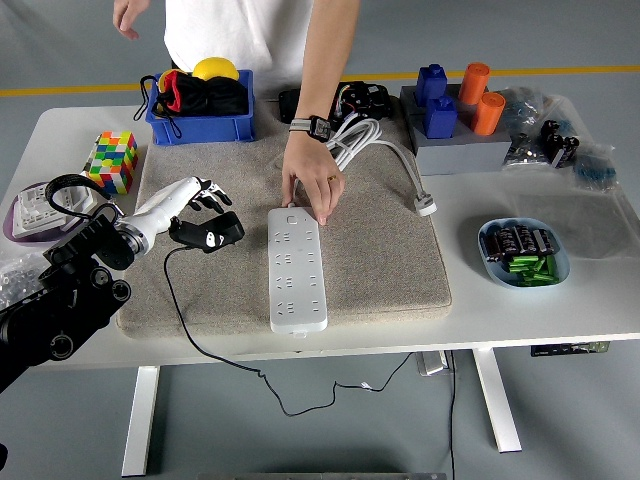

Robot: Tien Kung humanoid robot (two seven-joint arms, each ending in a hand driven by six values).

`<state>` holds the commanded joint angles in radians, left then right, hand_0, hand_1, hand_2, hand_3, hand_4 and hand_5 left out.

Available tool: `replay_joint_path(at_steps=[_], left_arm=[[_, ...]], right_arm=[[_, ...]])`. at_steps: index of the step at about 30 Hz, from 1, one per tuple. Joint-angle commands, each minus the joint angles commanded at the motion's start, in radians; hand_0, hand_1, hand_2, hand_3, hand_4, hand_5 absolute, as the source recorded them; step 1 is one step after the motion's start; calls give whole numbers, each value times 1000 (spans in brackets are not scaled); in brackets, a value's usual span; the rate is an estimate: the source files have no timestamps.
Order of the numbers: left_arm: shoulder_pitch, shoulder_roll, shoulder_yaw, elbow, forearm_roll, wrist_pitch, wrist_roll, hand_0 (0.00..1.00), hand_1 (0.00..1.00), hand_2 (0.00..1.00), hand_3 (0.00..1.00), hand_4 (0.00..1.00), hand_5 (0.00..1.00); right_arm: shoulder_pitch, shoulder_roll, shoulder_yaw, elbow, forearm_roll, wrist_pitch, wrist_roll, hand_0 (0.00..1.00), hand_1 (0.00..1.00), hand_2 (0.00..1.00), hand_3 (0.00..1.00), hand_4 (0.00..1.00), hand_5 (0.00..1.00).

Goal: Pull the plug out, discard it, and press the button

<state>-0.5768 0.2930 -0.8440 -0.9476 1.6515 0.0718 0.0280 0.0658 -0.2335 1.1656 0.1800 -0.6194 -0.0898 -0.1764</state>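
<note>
- Head view: the robot's left hand [195, 198] gripped a black plug adapter [212, 233] with a thin black cord, already free of the long white plastic power strip [297, 270] and held just beside its left side over the beige felt mat [380, 250].
- A person's hand [310, 182] at the table's far edge pressed fingertips on the strip's far end, seemingly to steady it.
- Judged from this, discarding the plug remained.
- The right arm was out of view.
</note>
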Motion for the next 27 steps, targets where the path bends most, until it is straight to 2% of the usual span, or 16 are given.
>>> replay_joint_path(at_steps=[6,12,13,18,19,24,25,27], left_arm=[[0,2,-5,-23,5,-3,5,657,699,594,631,838,2],[-2,3,14,-89,-6,1,5,652,678,584,628,840,2],[-4,3,20,-98,-8,1,5,439,450,406,609,761,2],[-23,-7,63,-135,-28,-1,11,439,450,406,609,761,2],[-32,-12,74,-132,-35,-1,13,196,218,246,616,571,2],[-73,-36,124,-91,-88,-8,20,196,218,246,616,571,2],[-78,-39,130,-86,-94,-8,21,80,57,132,611,157,2],[-96,-51,149,-67,-118,-12,30,80,57,132,611,157,2]], right_arm=[[-1,0,0,0,0,-1,0,754,663,651,619,661,505],[0,-1,-2,0,1,0,0,753,664,651,618,661,507],[0,-1,-3,0,1,0,0,754,664,651,619,661,507],[3,-3,-10,0,4,-1,0,754,664,651,619,661,507],[4,-3,-10,0,3,-1,-1,753,663,651,619,661,506],[5,-6,-18,0,7,-2,-1,753,663,651,619,661,506],[5,-6,-19,0,7,-1,-1,753,663,651,618,661,507],[4,-6,-20,0,7,-2,-2,753,663,651,618,661,507]])
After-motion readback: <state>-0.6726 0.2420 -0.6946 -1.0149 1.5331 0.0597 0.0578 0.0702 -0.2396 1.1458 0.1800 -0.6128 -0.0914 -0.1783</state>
